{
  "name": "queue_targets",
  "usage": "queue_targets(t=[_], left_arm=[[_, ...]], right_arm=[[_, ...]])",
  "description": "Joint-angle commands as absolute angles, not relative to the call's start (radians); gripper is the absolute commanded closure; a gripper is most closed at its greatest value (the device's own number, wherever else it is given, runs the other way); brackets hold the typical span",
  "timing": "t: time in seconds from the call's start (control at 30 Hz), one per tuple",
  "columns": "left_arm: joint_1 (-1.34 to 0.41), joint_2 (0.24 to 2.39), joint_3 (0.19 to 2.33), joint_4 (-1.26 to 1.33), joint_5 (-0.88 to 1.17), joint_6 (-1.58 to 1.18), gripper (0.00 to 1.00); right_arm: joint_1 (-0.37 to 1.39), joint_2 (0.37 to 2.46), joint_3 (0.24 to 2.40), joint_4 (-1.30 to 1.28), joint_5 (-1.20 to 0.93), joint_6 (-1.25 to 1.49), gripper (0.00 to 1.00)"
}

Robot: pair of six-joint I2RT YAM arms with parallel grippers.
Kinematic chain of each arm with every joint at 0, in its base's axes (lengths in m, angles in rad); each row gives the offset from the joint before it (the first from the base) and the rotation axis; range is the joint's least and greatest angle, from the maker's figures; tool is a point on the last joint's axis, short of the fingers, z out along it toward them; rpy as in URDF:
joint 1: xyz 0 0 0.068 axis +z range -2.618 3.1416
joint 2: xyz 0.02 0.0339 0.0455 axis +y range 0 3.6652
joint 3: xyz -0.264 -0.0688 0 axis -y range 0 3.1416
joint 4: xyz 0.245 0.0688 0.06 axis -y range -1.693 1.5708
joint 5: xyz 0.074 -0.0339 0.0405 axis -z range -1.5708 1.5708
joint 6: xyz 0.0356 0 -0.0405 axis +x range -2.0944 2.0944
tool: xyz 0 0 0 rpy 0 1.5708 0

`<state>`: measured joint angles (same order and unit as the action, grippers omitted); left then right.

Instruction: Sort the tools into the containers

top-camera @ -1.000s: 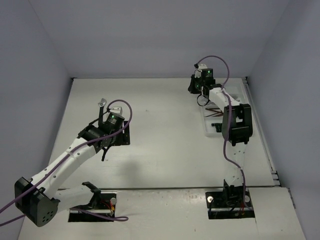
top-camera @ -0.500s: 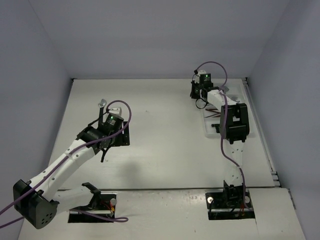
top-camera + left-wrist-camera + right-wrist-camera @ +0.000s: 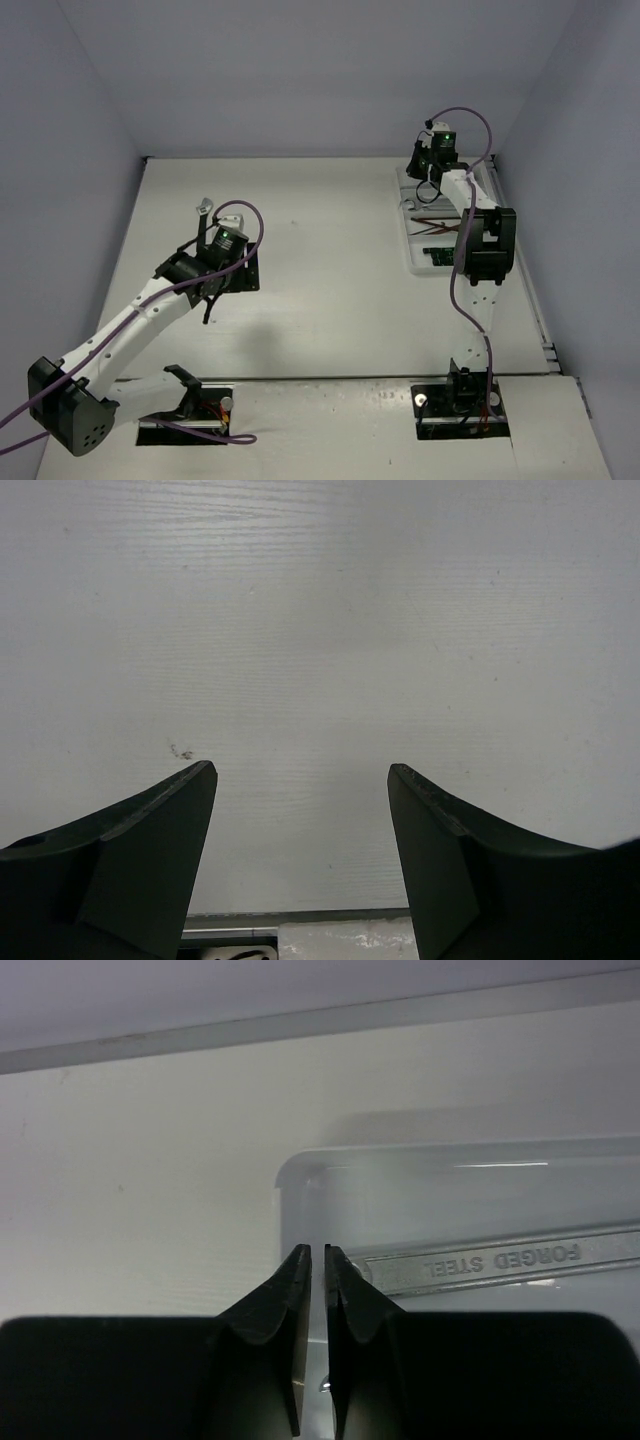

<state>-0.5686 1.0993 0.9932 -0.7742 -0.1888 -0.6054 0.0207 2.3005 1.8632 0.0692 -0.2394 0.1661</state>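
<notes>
Where the white tray (image 3: pixel 450 1155) shows, a silver wrench (image 3: pixel 500 1258) lies inside.

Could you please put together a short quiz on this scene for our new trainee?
1. True or false: the left gripper is open above bare table.
2. The wrench lying in the tray is stamped: A) FORGED STEEL, B) CHROME VANADIUM, C) nothing?
3. Which arm reaches over the tray?
Key: 1 true; 2 A; 3 the right arm.
</notes>
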Motion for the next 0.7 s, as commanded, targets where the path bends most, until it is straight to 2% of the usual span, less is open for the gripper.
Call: queue_targets(t=[0.0, 0.17, 0.33, 0.47, 0.5, 0.53, 0.6, 0.67], left_arm=[[-0.569, 1.125, 1.039, -0.757, -0.244, -0.603, 0.34], [-0.487, 1.245, 1.115, -0.756, -0.294, -0.546, 0.34], [-0.245, 1.438, 1.245, -0.698, -0.177, -0.433, 0.33], [-0.145, 1.614, 1.378, -0.654, -0.168, -0.336, 0.33], [-0.113, 1.69, 1.432, -0.656, -0.164, -0.301, 0.33], [-0.098, 1.748, 1.477, -0.658, -0.143, -0.274, 0.33], [-0.057, 1.824, 1.536, -0.657, -0.115, -0.239, 0.33], [-0.031, 1.878, 1.585, -0.656, -0.107, -0.218, 0.33]], right_arm=[[0.055, 2.208, 1.881, 0.107, -0.305, 0.191, 0.88], [0.097, 2.082, 1.799, 0.108, -0.342, 0.197, 0.73], [0.129, 1.952, 1.65, 0.119, -0.392, 0.234, 0.71], [0.145, 1.838, 1.468, 0.148, -0.422, 0.279, 0.69], [0.15, 1.798, 1.401, 0.163, -0.426, 0.293, 0.61], [0.151, 1.766, 1.356, 0.169, -0.437, 0.305, 0.57], [0.155, 1.717, 1.298, 0.173, -0.442, 0.317, 0.49], [0.161, 1.674, 1.258, 0.176, -0.433, 0.316, 0.46]])
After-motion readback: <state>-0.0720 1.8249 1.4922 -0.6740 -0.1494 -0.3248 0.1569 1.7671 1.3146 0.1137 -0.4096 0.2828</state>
